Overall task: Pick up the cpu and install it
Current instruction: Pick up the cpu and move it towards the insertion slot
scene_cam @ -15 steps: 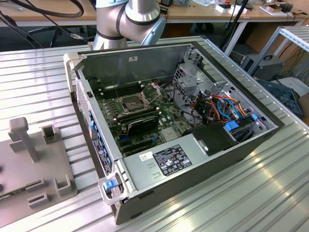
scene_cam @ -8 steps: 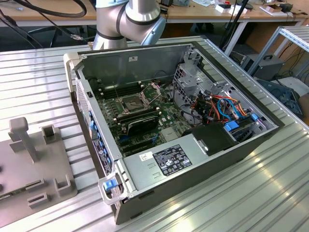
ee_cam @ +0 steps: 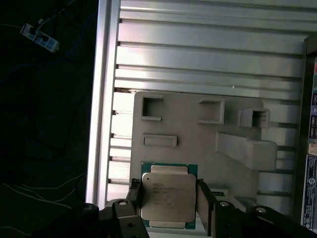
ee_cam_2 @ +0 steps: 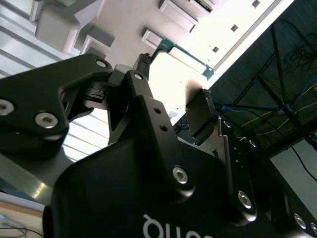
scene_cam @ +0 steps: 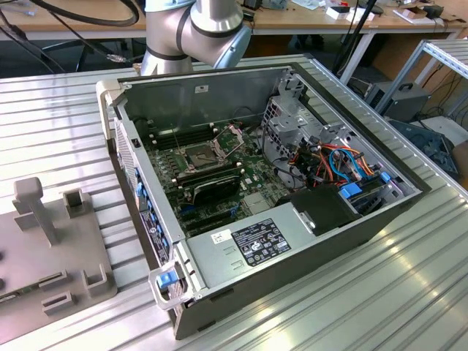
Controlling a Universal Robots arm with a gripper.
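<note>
The cpu (ee_cam: 167,196) is a small square chip with a dull silver top on a green board. It hangs in my gripper, well clear above the grey fixture plate (ee_cam: 188,129). My gripper (ee_cam: 169,204) stands over it with one black finger (ee_cam: 136,198) tight against each side, shut on the chip. In the second wrist view the chip's green edge (ee_cam_2: 185,57) runs across in front of my gripper (ee_cam_2: 176,79). The dark square socket (scene_cam: 201,155) sits on the motherboard inside the open computer case (scene_cam: 351,241), with its metal frame raised.
The fixture plate (scene_cam: 44,256) carries a tall post (scene_cam: 35,205) and several raised pockets. It lies on a ribbed metal table (scene_cam: 409,292), at the exterior view's left of the case. The arm's elbow (scene_cam: 197,29) rises behind the case. Cables and drive bays fill the case's right side.
</note>
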